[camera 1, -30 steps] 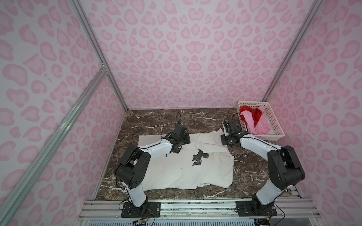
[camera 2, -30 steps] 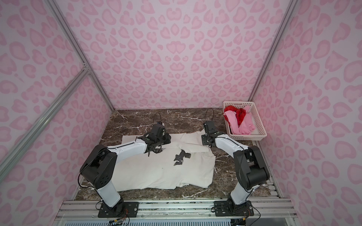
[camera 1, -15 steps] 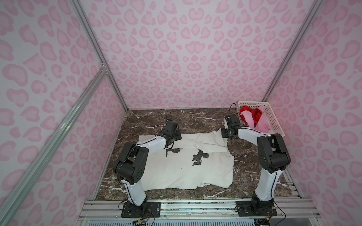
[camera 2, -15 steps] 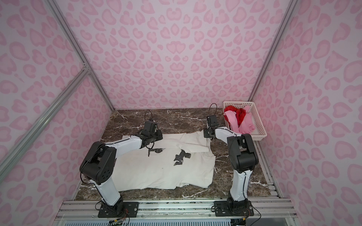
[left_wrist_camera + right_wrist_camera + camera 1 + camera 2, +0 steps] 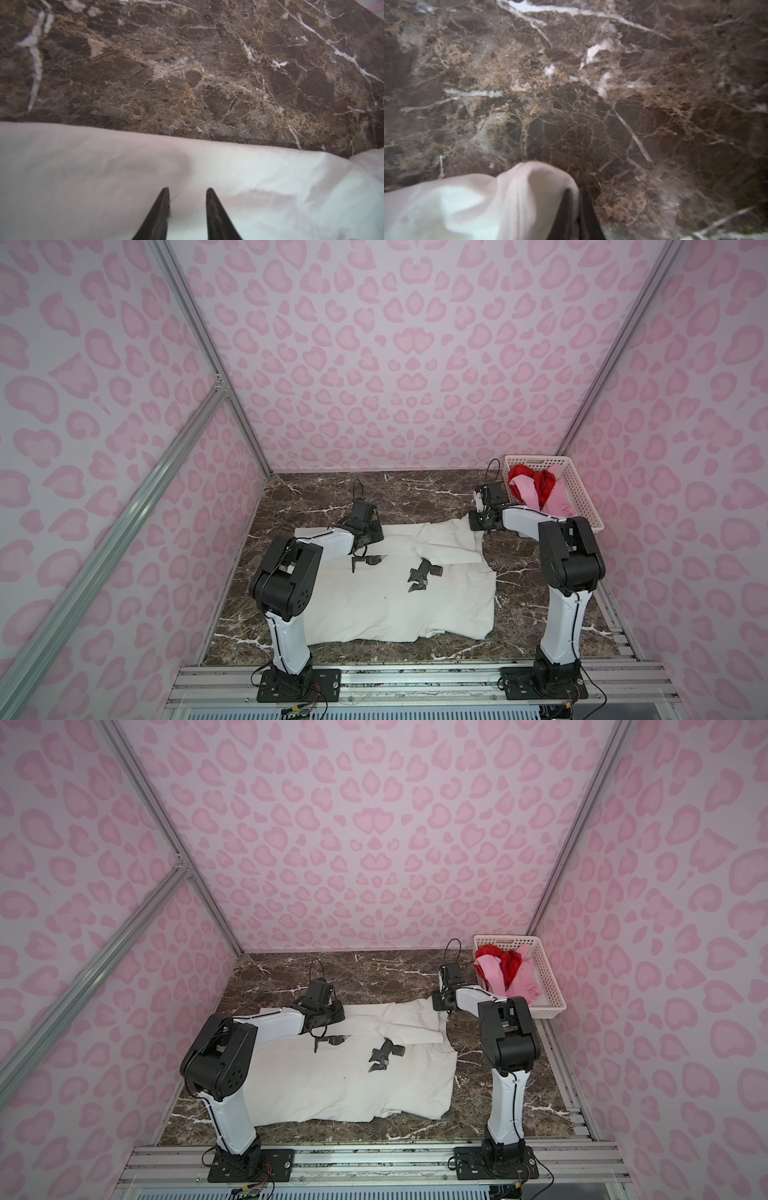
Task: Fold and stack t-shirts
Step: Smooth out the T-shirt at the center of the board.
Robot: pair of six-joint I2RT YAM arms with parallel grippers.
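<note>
An off-white t-shirt (image 5: pixel 374 605) (image 5: pixel 332 1085) lies spread on the marble table, with black print (image 5: pixel 422 574) showing near its middle and its far part folded over in a strip. My left gripper (image 5: pixel 368 531) (image 5: pixel 188 190) hovers over the far left of that strip, near the shirt's far edge. Its jaws stand slightly apart with nothing pinched. My right gripper (image 5: pixel 478 524) (image 5: pixel 578 189) is shut on the shirt's far right corner, and the cloth (image 5: pixel 446 207) drapes over its fingers. A red t-shirt (image 5: pixel 536 481) and a pink t-shirt (image 5: pixel 557 499) lie crumpled in the basket.
A white perforated basket (image 5: pixel 582 506) (image 5: pixel 548 986) stands at the far right corner, just behind the right arm. Pink patterned walls enclose the table on three sides. Bare marble (image 5: pixel 415 489) runs beyond the shirt's far edge. The arm bases sit on a metal rail along the near edge.
Both grippers have come down toward the table. The right gripper reached the shirt's far right corner and shut on it. The left moved a little to the left.
</note>
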